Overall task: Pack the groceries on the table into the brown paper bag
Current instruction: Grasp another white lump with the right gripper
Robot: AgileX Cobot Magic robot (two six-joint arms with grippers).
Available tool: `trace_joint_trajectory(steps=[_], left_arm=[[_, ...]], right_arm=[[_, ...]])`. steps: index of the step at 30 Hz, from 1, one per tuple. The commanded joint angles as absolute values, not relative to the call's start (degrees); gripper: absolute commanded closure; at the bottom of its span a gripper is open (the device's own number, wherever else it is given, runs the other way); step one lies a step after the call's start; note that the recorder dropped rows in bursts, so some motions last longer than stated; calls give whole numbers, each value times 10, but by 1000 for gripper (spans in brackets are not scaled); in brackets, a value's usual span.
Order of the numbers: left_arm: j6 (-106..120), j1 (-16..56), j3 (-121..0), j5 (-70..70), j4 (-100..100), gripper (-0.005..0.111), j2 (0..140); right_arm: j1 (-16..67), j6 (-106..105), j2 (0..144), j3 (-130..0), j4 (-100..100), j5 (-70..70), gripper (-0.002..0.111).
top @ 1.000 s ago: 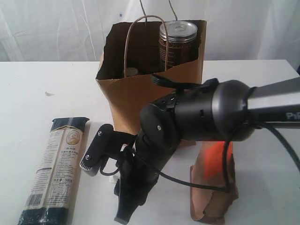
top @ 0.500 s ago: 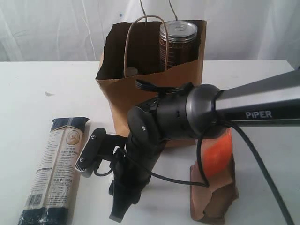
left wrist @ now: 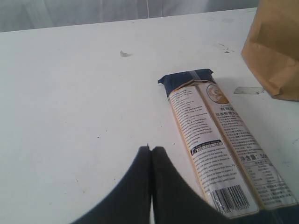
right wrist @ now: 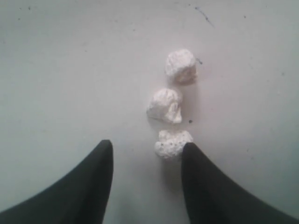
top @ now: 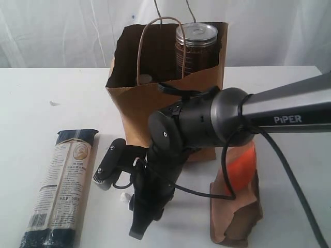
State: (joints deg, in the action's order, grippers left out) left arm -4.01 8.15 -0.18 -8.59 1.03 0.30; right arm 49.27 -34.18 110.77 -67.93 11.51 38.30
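Note:
The brown paper bag [top: 155,106] stands upright at the back of the table [top: 31,103], holding a large metal-lidded jar [top: 198,47] and a small capped jar [top: 145,79]. A long dark-blue pasta packet [top: 59,188] [left wrist: 215,135] lies flat at the left. At the right stands a brown pouch with an orange label [top: 238,199]. My right gripper [top: 138,227] [right wrist: 147,144] points down in front of the bag, open and empty, over three small white lumps [right wrist: 165,105]; one fingertip [right wrist: 189,149] is against the nearest lump. Close to the pasta packet, my left gripper [left wrist: 150,148] is shut and empty.
The right arm's thick black body [top: 207,124] and its cable cross in front of the bag and partly hide the pouch. A corner of the bag [left wrist: 275,46] shows in the left wrist view. A small mark [top: 53,103] lies on the table at the left.
The right arm swung a little to the left and then back right and slightly down over the table. Its jaws stay open and empty. The groceries have not moved.

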Motion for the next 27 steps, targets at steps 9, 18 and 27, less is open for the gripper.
trace_joint_trajectory(steps=[9,18,27], left_arm=[[-40,81,0,-86,5,107,0],[-40,81,0,-86,5,107,0],[-40,81,0,-86,5,107,0]], right_arm=[[489,-349,1143,-680,113,379,67],[489,-344,1137,-680,113,382,99],[489,-339,1078,-680,118,409,107]])
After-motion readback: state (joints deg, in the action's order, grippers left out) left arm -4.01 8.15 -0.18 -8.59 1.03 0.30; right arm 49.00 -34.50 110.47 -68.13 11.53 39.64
